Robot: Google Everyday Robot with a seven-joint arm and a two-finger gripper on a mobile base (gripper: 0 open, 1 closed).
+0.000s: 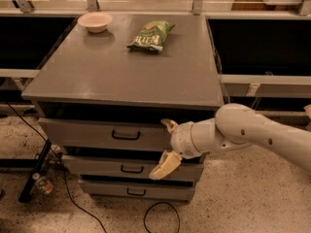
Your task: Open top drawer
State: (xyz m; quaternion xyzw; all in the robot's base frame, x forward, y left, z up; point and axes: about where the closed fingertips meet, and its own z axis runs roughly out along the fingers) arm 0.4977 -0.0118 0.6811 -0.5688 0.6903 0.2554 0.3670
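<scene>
The top drawer [87, 132] is the widest-looking grey drawer, just under the cabinet top, with a small black bar handle [126, 135] at its centre. A dark gap shows above its front. My gripper [166, 145] hangs in front of the drawer's right part, to the right of the handle and clear of it. It stands open: one pale finger [169, 125] points up by the drawer's top edge, and the other reaches down over the middle drawer [97, 165]. Nothing is held. The white arm [252, 132] comes in from the right.
A pale bowl [95, 21] and a green chip bag [151, 35] lie on the grey cabinet top [121, 76]. The bottom drawer [107, 188] sits lowest. Black cables [160, 217], a black stand leg [34, 171] and a small bottle [43, 183] lie on the speckled floor.
</scene>
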